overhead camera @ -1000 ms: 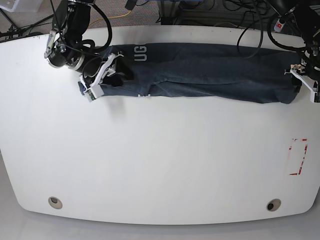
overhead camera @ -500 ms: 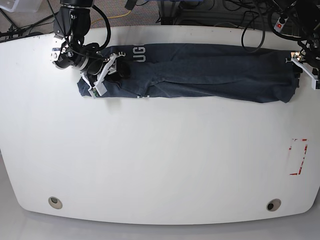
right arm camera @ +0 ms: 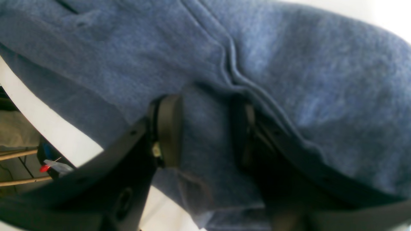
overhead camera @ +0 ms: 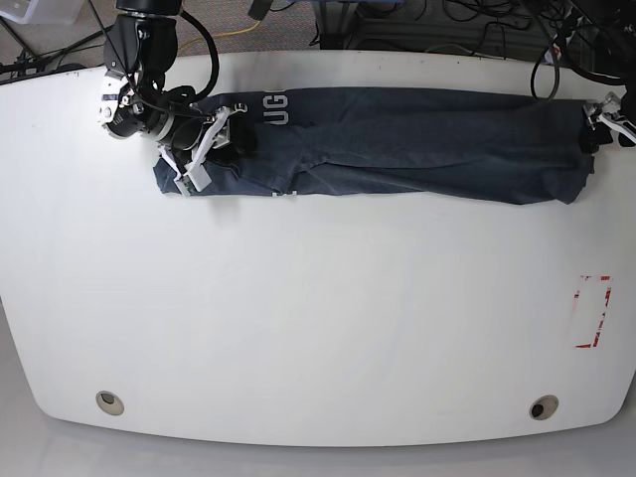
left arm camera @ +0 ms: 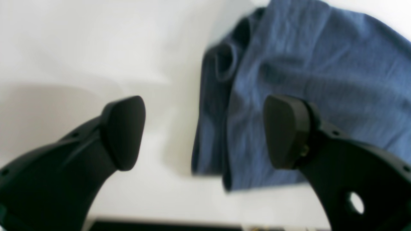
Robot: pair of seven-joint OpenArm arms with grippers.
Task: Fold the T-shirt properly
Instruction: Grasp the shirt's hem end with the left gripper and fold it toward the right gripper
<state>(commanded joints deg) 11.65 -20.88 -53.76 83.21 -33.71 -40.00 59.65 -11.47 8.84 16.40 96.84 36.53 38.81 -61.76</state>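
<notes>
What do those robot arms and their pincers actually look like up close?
In the wrist views each pincer, the left pincer and the right pincer, has two matte black plastic fingers with rounded pads and small screw holes. From the base view, the arm is black with a silver-grey joint, white plastic brackets at the right pincer, and black cables looping behind.

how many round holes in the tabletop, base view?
2, both near the front edge of the table: one hole at front-left, one hole at front-right. The T-shirt along the far edge could hide more.

One T-shirt, one table, two end effectors.
</notes>
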